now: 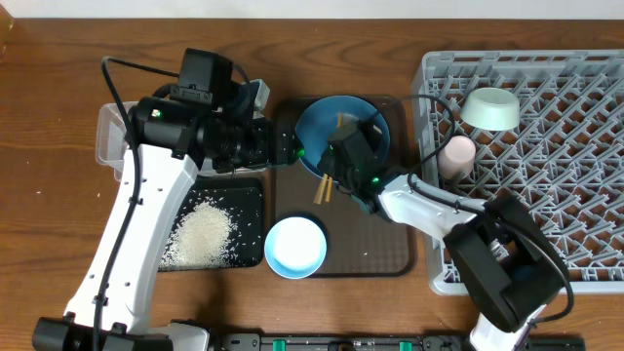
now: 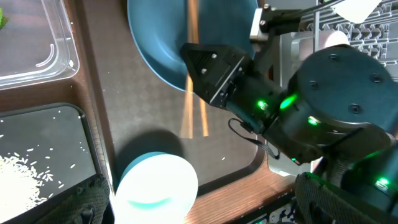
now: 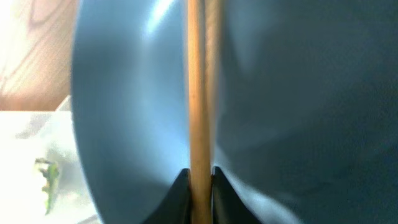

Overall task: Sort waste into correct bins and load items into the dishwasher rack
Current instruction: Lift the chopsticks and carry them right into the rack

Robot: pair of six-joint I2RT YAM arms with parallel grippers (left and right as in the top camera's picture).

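The dark-blue plate (image 1: 320, 119) lies at the back of the brown serving tray (image 1: 375, 244). Wooden chopsticks (image 1: 322, 188) stick out over its front rim, and my right gripper (image 1: 339, 164) is shut on them. From the right wrist the fingers (image 3: 200, 186) pinch the chopsticks (image 3: 198, 93) above the plate (image 3: 298, 93). My left gripper (image 1: 285, 146) hangs open left of the plate, holding nothing. The small white bowl (image 1: 295, 246) stands at the tray's front left and shows between the left fingers (image 2: 155, 190). In the dishwasher rack (image 1: 565, 214) stand the mint-green bowl (image 1: 490, 108) and the pink cup (image 1: 455, 156).
A black tray (image 1: 249, 210) left of the serving tray holds loose rice (image 1: 202, 232). Behind it is the clear tub (image 1: 109, 136), largely under the left arm, with a bit of green wrapper (image 3: 48, 180) in it. The right arm reaches from the front right across the tray.
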